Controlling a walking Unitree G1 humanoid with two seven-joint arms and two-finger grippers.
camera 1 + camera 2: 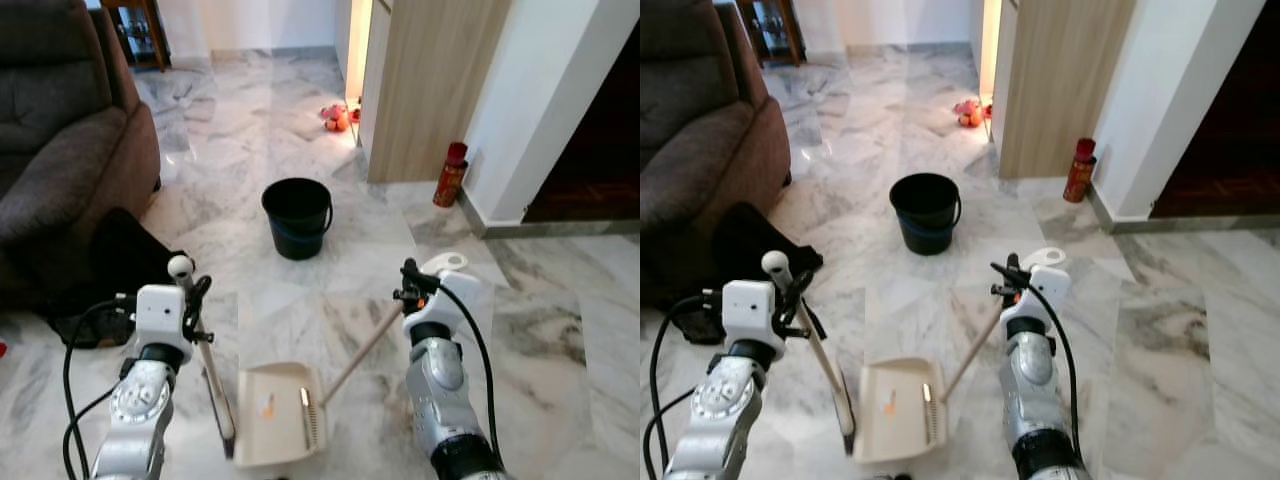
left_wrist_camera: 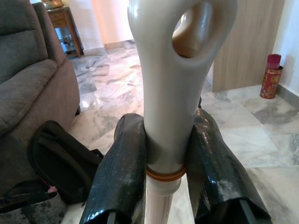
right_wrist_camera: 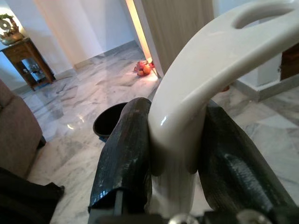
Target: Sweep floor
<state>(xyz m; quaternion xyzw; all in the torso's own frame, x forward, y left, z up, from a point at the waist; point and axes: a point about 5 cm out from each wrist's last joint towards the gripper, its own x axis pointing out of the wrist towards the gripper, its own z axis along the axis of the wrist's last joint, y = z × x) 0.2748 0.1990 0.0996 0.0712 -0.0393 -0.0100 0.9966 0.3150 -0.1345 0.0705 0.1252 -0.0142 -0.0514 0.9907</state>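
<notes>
One dustpan [image 1: 277, 412] lay flat on the marble floor [image 1: 560, 330] between the two arms, its cream pan holding one small orange scrap [image 1: 266, 405]. The left gripper [image 2: 170, 154] was clamped on the one broom handle [image 2: 173, 88], and the right gripper [image 3: 175, 154] was clamped on the dustpan handle [image 3: 205, 70] (its pole slanting down to the pan). One black bucket [image 1: 297, 216] stood farther ahead, one red canister [image 1: 450, 174] by the wall, one dark bag [image 1: 110, 270] beside the one sofa [image 1: 60, 130]. No writing could be read.
</notes>
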